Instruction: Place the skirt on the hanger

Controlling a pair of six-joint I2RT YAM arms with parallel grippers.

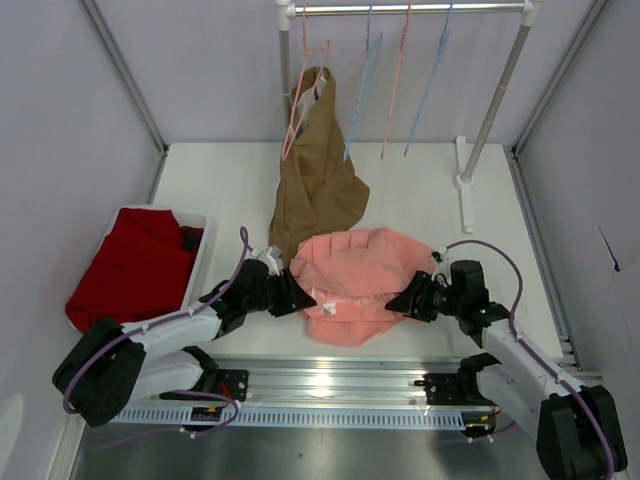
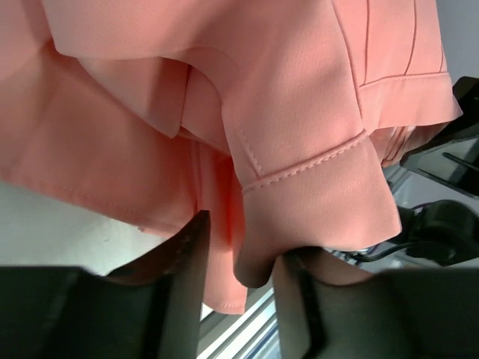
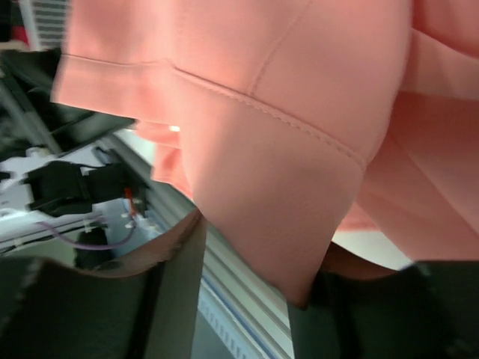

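Pickup step: left tool [image 1: 303,298] and right tool [image 1: 398,300], both released, flank the skirt [image 1: 350,275]; next, clamp and raise it to the hanger [image 1: 363,97].

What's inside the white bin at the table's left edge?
A dark red cloth fills the white bin and spills over its near side, with a small black item on top. The bin's floor and anything beneath the cloth are covered.

Bright even light, soft shadows (wrist views blurred)
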